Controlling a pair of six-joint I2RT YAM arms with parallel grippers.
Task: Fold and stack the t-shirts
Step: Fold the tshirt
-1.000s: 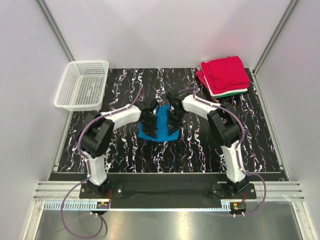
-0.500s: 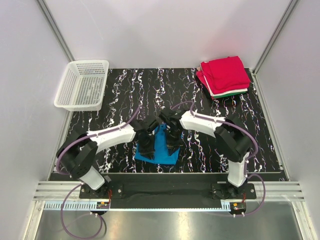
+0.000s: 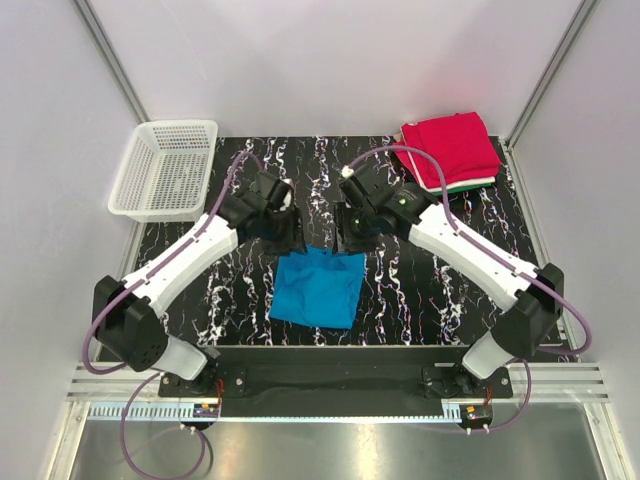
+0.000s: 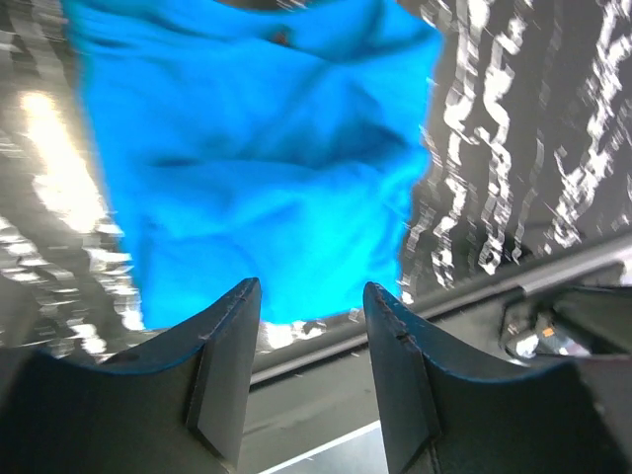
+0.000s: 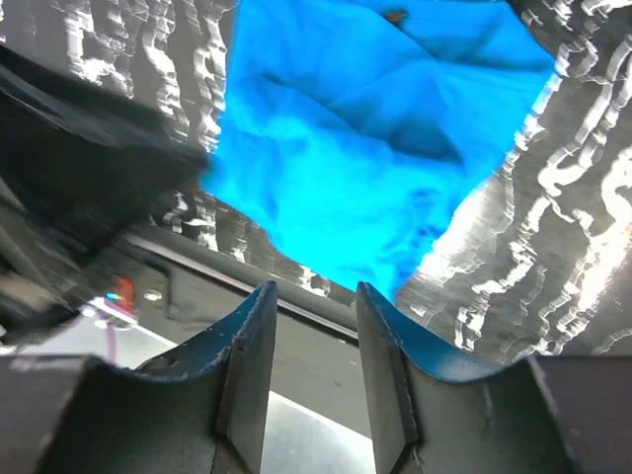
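Observation:
A bright blue t-shirt [image 3: 318, 288] lies folded into a rough square near the table's front middle; it also fills the left wrist view [image 4: 267, 158] and the right wrist view [image 5: 385, 128]. My left gripper [image 3: 283, 232] hovers just behind its left corner, open and empty [image 4: 311, 296]. My right gripper [image 3: 350, 235] hangs behind its right corner, open and empty too [image 5: 314, 296]. A stack of folded t-shirts [image 3: 450, 150], red on top with white and green edges, sits at the back right corner.
A white mesh basket [image 3: 165, 168] stands at the back left corner. The black marbled table [image 3: 420, 290] ends at a metal rail [image 3: 330, 380] in front. Grey walls close in the sides and back.
Both grippers let go of the blue t-shirt, opened, and rose back away from it. The shirt now lies flat and spread wider near the front edge.

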